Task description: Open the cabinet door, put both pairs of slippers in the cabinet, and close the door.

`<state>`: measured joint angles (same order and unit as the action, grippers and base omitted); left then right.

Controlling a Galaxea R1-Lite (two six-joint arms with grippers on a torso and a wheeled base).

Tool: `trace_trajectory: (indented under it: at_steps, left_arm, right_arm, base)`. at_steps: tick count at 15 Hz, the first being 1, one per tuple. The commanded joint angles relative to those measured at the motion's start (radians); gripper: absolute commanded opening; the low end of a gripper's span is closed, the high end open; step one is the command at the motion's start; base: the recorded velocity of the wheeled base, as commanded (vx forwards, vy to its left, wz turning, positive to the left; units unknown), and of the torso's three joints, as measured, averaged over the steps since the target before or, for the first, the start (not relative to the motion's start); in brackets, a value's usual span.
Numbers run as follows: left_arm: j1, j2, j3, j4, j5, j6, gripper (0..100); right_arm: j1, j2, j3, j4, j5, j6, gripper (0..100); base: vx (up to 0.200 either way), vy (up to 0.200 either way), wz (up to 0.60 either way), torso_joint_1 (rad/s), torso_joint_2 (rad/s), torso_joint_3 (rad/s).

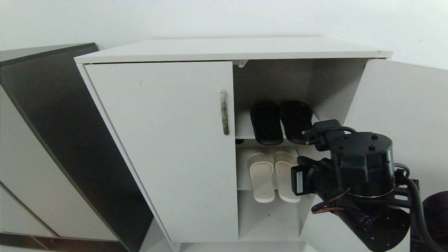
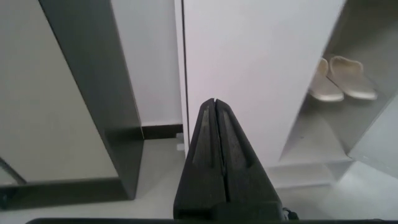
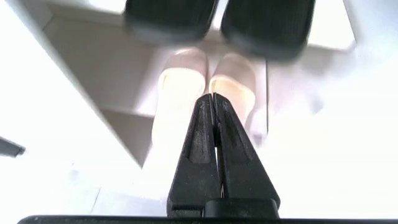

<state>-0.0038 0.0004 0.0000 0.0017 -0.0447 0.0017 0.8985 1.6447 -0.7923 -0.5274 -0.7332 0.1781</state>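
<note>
Inside cabinet (image 1: 231,49), black slippers (image 1: 266,123) above white slippers (image 1: 261,176)

The boxy laminate cabinet (image 1: 161,147) is plain white, its slim metal door handle (image 1: 224,112) mottled silver-grey. One pair of rubber slippers (image 1: 266,124) is solid black, the other pair of slippers (image 1: 261,175) cream-white. The tall side panel (image 1: 70,140) is charcoal; the left gripper (image 2: 214,106) and right gripper (image 3: 213,99) are matte black.
</note>
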Motion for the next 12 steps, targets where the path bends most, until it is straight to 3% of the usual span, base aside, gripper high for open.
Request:
trace_trajectory:
  at_steps: [1,9,12]
  left_arm:
    - [0.001,0.001,0.000,0.000,0.000,0.000,0]
    - [0.001,0.000,0.000,0.000,0.000,0.000,0]
    - [0.001,0.001,0.000,0.000,0.000,0.000,0]
  right_arm:
    - [0.000,0.009,0.001,0.000,-0.002,0.000,0]
    - [-0.007,0.007,0.028,0.000,0.003,-0.002,0]
    - [-0.010,0.006,0.054,0.000,0.005,-0.029,0]
  base:
    - [-0.200,0.000,0.00,0.002,0.00,0.002]
    - [-0.200,0.000,0.00,0.003,0.00,0.002]
    - [0.000,0.000,0.00,0.000,0.00,0.000]
